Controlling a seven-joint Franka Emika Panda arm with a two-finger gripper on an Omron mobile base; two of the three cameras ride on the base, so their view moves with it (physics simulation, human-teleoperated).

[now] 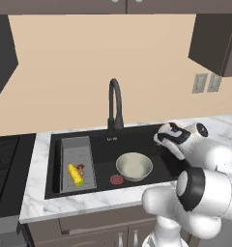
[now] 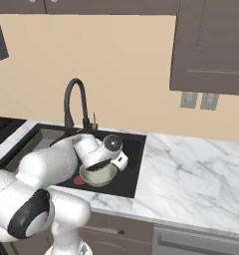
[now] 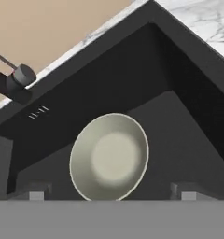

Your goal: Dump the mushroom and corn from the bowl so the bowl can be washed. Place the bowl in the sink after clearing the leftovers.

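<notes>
The grey-beige bowl (image 1: 134, 166) (image 2: 98, 175) (image 3: 109, 156) sits upright and empty on the floor of the black sink (image 1: 137, 140) (image 3: 179, 130). The yellow corn (image 1: 75, 174) and the tiny reddish-brown mushroom (image 1: 81, 168) lie side by side in the grey tray (image 1: 77, 147) at the sink's left end. My gripper (image 1: 161, 139) (image 3: 111, 192) hovers above the right part of the basin, over the bowl and apart from it. It is open, with its fingertips (image 3: 37, 191) spread wide and nothing between them.
The black curved faucet (image 1: 114, 103) (image 2: 74, 102) rises behind the sink. A red drain strainer (image 1: 116, 180) (image 2: 79, 180) lies just left of the bowl. Marble counter (image 2: 191, 169) stretches to the right, and a stove (image 1: 4, 164) stands at the far left.
</notes>
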